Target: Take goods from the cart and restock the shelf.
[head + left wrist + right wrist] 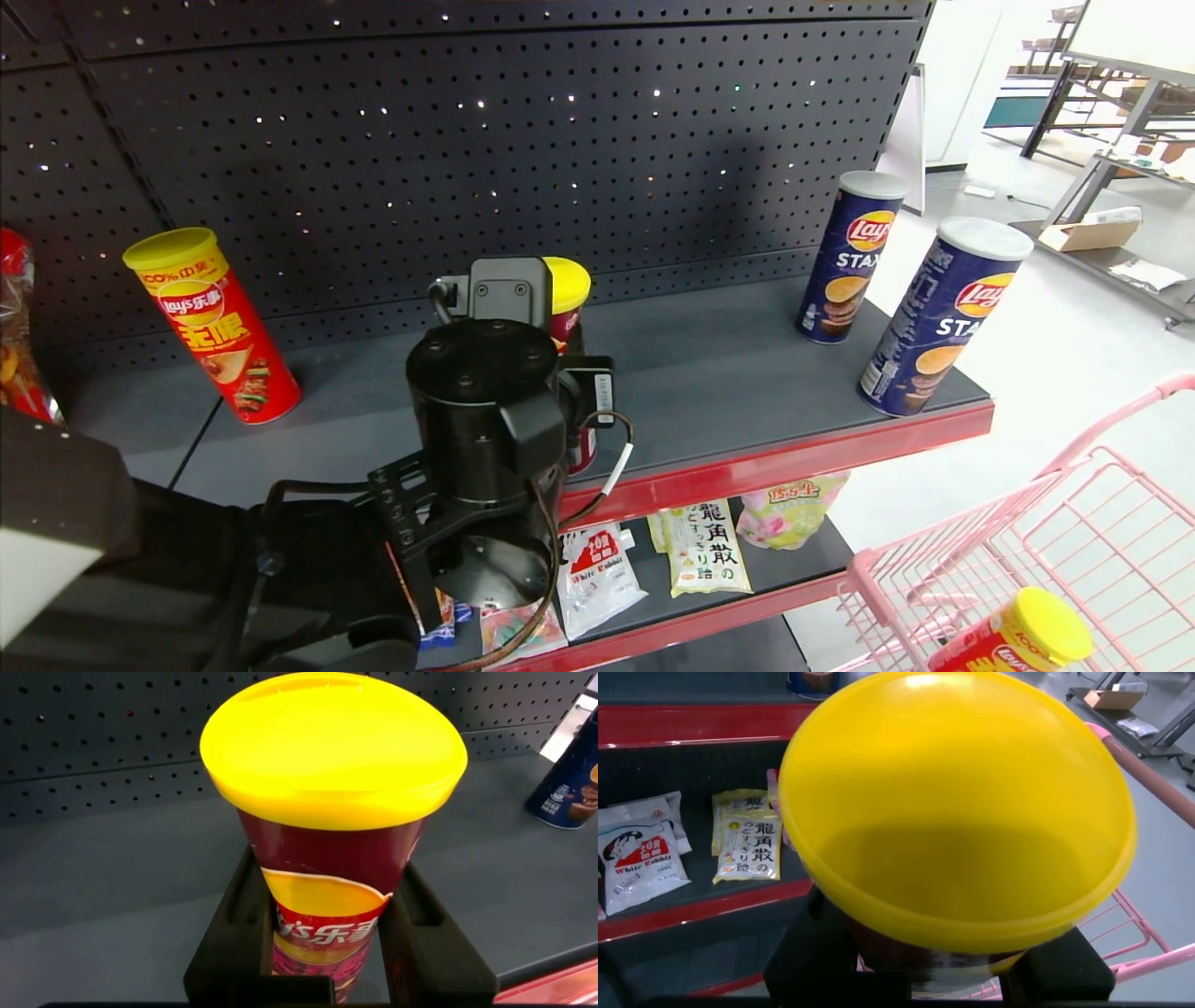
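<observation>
A red chip can with a yellow lid (332, 751) stands upright on the grey shelf (709, 373) near its front edge. My left gripper (327, 952) is shut on this can, one black finger (234, 943) on each side of its body. In the head view the can's lid (569, 280) shows just behind the left wrist. A second red can with a yellow lid (957, 812) sits between the fingers of my right gripper (934, 975), over the pink cart (1074, 541). The head view has it at the cart's near corner (1018, 639).
On the shelf stand another red can (215, 327) at the left and two blue cans (850, 257) (943, 317) at the right end. A red bag (14, 327) is at the far left. Snack packets (700, 546) lie on the lower shelf. A perforated back panel (467, 140) closes the shelf.
</observation>
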Controlling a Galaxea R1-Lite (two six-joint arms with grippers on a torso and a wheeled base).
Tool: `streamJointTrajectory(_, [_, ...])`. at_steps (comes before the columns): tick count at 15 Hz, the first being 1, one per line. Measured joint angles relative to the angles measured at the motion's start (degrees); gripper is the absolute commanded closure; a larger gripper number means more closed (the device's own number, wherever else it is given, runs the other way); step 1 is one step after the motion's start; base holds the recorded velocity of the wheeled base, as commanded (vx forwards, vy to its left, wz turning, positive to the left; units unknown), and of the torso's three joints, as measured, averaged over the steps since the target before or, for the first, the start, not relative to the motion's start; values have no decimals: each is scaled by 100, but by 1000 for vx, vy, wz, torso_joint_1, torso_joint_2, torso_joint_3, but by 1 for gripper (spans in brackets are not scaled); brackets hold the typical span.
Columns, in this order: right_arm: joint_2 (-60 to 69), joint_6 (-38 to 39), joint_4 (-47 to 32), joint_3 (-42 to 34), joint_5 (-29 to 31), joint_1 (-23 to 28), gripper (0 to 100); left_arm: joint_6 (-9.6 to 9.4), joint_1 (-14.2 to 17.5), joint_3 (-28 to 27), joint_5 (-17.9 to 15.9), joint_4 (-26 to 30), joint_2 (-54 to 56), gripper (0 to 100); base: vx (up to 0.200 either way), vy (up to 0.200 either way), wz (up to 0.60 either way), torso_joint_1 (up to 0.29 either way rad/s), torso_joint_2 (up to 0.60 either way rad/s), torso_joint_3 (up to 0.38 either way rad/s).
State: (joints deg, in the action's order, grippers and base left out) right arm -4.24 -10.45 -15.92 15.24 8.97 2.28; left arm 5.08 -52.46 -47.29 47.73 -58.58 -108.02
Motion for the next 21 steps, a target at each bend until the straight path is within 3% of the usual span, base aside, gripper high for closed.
streamJointTrajectory(10, [2,2,-6,-30,0,0,100,-13,-99,-84,157,20,-66,100,0,0,0,0,0,0])
streamJointTrajectory(11, [2,2,-6,-30,-2,0,100,-13,-82,-89,189,20,-69,0,0,0,0,0,0,0])
streamJointTrajectory(21, [2,0,0,2,0,0,100,-13,-62,-124,375,20,9,0,0,0,0,0,0,0])
